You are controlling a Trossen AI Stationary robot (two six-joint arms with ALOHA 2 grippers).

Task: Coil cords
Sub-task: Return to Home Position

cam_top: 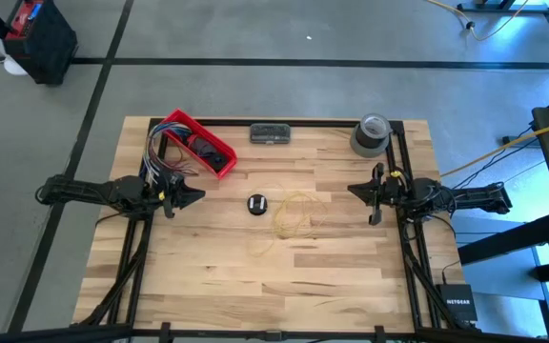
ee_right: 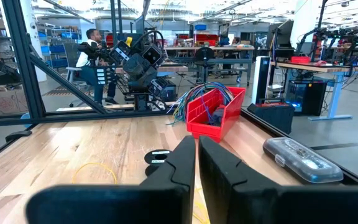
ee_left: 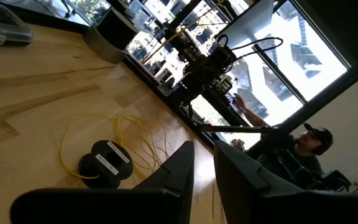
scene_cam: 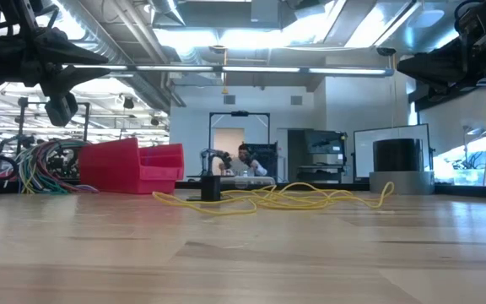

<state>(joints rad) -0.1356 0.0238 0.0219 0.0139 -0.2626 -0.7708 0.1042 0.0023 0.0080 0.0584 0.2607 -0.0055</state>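
Left jaws barely parted, right jaws clenched | both empty, parked at desk point(cam_top: 351, 276) edges, clear of loose cord point(cam_top: 296, 214) by spool point(cam_top: 256, 203)

Bright, even overhead light on the wooden table point(cam_top: 255, 276), with soft, faint shadows. In the low view, ceiling light panels point(scene_cam: 226, 38) above the table blow out white. In the left wrist view, windows point(ee_left: 303, 56) beyond the table glare.

Open industrial robotics lab, exposed ceiling ducts point(scene_cam: 125, 34), concrete floor point(cam_top: 255, 38), rows of workbenches point(ee_right: 303, 65), seated person point(ee_right: 93, 53)
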